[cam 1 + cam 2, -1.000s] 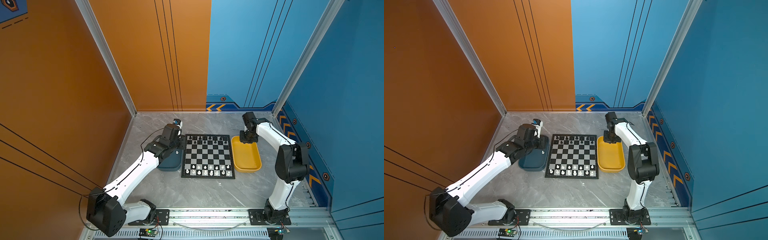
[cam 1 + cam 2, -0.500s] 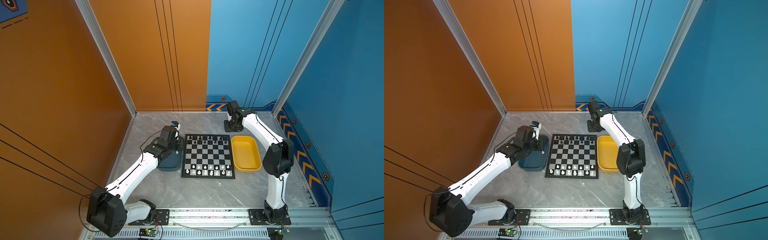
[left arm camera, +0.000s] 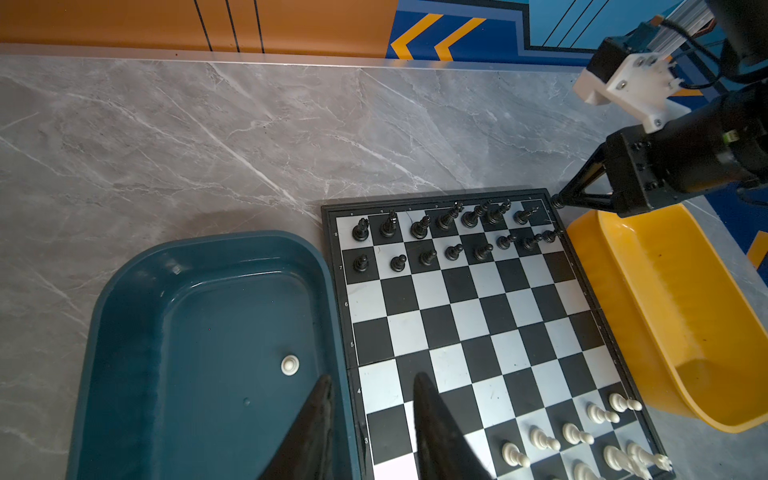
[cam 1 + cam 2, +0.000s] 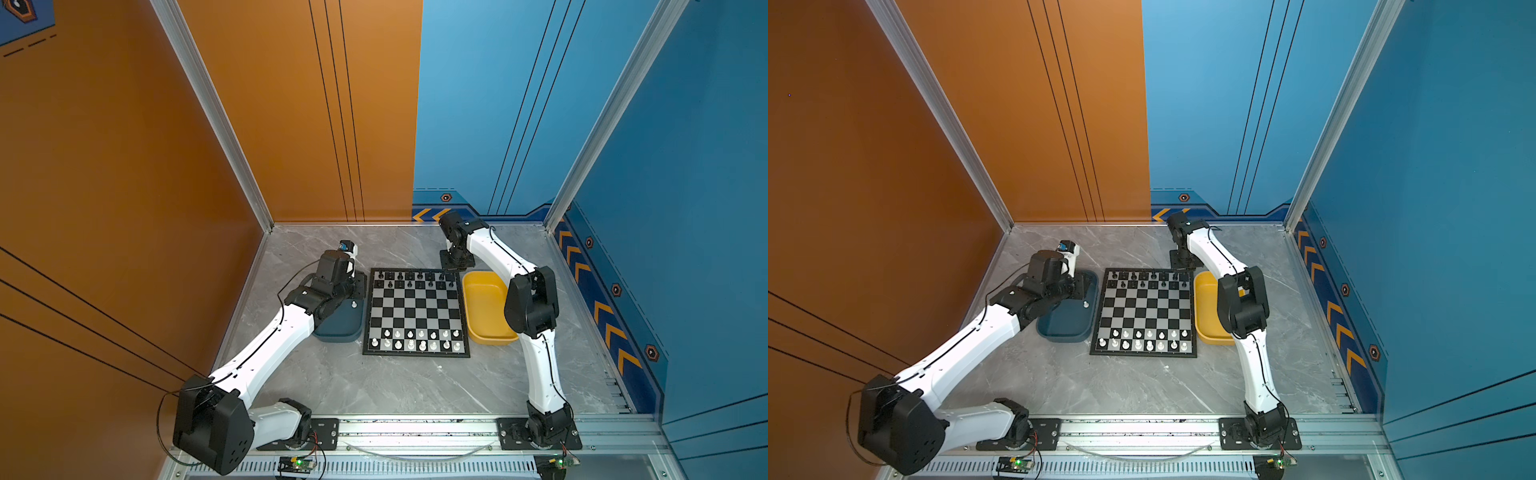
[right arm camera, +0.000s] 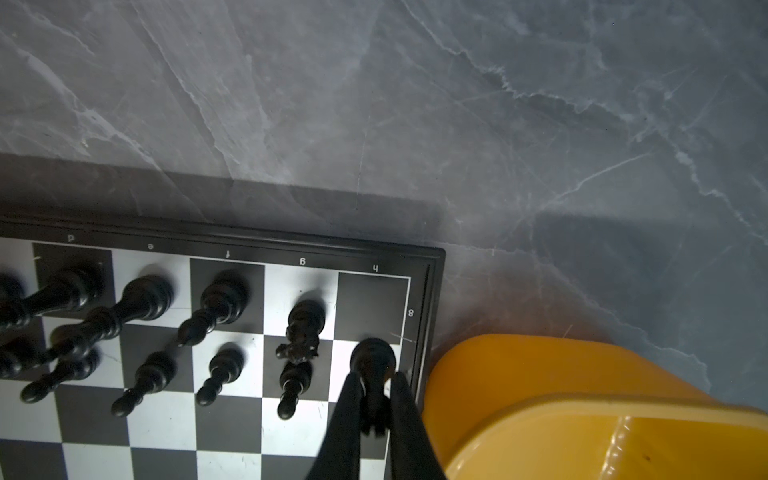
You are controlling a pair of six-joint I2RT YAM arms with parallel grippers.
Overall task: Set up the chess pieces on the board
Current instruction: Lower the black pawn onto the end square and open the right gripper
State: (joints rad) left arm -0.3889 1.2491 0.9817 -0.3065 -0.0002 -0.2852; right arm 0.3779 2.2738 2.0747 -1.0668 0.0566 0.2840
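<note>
Black plastic was what the right gripper [image 5: 374, 390] carried: its fingers were closed on a small black piece [image 5: 372, 361], which hung just over the board [image 4: 415, 309] at its 1 o'clock corner in both top views. The corner square [image 5: 372, 307] there was the only bare one in the two far rows of black pieces. I judged therefore that this piece belonged on it and that placing it was the step in hand. What kind of piece it was, I could not tell.

The danger came mostly from the narrow space. A black knight [image 5: 305, 328] stood on the next square, at 9 o'clock from the bare one in a top view, and the pawns stood at 6 o'clock. If the fingers came down a little aside, or opened too widely, they could push one of these over. The piece also seemed very near the black frame [image 5: 432, 291], so it could land half on it and tip toward the yellow tray [image 4: 484, 316] at 3 o'clock of the board.

The left gripper [image 3: 372, 378] had its fingers apart and held nothing. It hovered over the edge of the blue tray [image 4: 338, 332], at 9 o'clock of the board, where one white piece [image 3: 289, 365] lay, not yet placed.
</note>
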